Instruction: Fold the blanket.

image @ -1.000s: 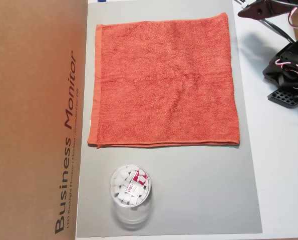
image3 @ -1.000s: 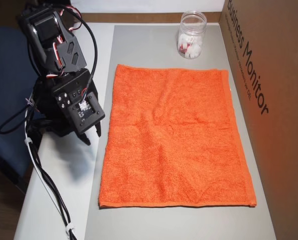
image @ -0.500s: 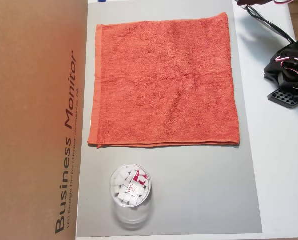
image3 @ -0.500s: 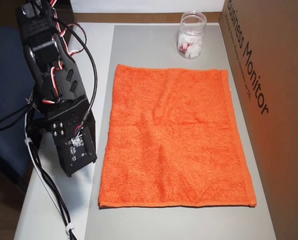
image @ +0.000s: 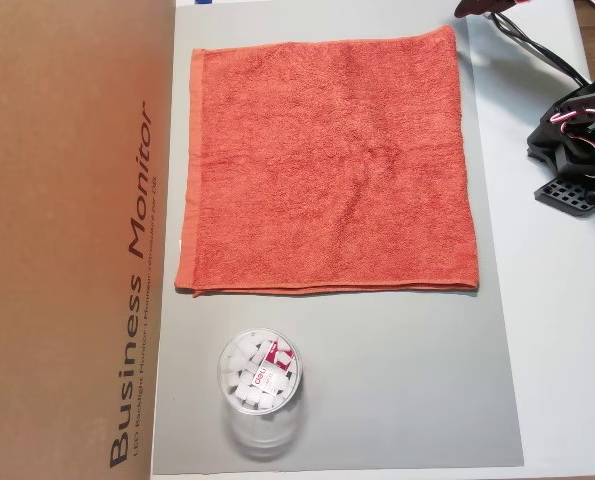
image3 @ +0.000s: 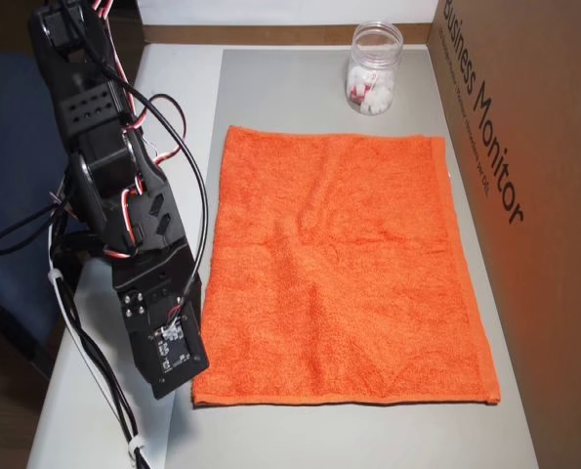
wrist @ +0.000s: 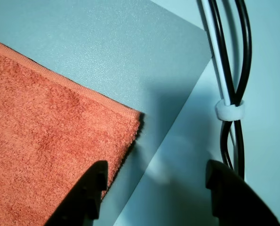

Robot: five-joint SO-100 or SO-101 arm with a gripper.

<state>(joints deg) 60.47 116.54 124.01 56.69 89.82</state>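
Brown cardboard box (image: pixel 72 240) along one side of the counter (image3: pixel 104 430), printed "Business Monitor". Grey mat (image: pixel 377 390) beside it. Towel (image: pixel 327 165) spread flat and folded in half on the mat, one hemmed edge against the box. Black arm (image3: pixel 124 225) stretched along the towel's opposite edge. Clear cup (image: pixel 260 385) of white pieces on the mat, apart from the towel. Claw (wrist: pixel 156 188) released, fingers spread astride the towel's corner, one dark fingertip (wrist: pixel 90 195) over the cloth, cables (wrist: pixel 231 84) beside.
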